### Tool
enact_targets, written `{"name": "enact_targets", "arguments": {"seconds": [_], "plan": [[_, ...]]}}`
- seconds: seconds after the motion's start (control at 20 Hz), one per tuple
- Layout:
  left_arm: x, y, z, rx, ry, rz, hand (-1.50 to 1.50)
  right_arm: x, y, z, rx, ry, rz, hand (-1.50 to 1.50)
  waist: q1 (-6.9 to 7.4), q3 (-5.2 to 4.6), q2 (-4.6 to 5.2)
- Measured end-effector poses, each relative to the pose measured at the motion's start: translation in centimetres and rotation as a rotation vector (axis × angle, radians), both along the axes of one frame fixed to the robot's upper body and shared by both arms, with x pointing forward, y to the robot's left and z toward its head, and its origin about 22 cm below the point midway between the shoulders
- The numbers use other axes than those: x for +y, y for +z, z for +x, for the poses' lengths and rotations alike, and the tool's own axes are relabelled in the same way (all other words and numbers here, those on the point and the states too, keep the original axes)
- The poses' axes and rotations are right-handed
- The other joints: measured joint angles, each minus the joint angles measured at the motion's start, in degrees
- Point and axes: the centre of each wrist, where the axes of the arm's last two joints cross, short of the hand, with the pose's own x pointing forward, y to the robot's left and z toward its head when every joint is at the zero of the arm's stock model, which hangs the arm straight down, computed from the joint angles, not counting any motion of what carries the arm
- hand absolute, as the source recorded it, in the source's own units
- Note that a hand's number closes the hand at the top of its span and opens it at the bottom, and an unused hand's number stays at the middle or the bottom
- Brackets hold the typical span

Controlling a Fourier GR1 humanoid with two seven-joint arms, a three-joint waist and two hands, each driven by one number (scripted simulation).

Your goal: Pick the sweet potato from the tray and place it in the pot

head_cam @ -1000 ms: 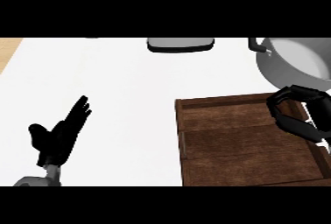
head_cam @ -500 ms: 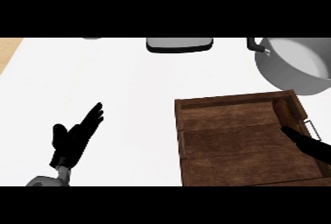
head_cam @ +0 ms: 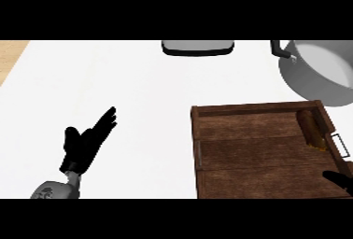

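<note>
The pot [head_cam: 324,70] is running off the view's right edge, so only its left part and one dark handle are showing. The right hand [head_cam: 339,179] is appearing only as a small black tip at the lower right corner, over the tray's [head_cam: 262,154] right side; whether its fingers are curled or straight is not showing. The tray's near wall is being cut off at the bottom of the view. A grey, dark-rimmed object [head_cam: 198,46] at the worktop's [head_cam: 124,79] far edge is being clipped at the top, so its kind is staying unclear. The left forearm is being cropped at the lower edge.
</note>
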Motion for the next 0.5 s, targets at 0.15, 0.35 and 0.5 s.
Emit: {"name": "enact_targets", "arguments": {"seconds": [0.15,0.35,0.5], "plan": [[-0.2,0.2,0.3,-0.001,-0.009,0.002,0.0,-0.2,1.2,0.6,0.089,-0.033,0.036,-1.5,0.62,0.01,0.09],[-0.5,0.3,0.8,-0.006,-0.018,0.002,0.0,-0.6,-0.3,1.7,0.256,-0.041,0.036,-1.5,1.41,0.03,0.31],[-1.0,0.2,0.8,-0.007,-0.029,0.002,0.0,-1.1,-1.4,2.7,0.388,-0.03,-0.012,-1.5,1.89,0.07,0.38]]}}
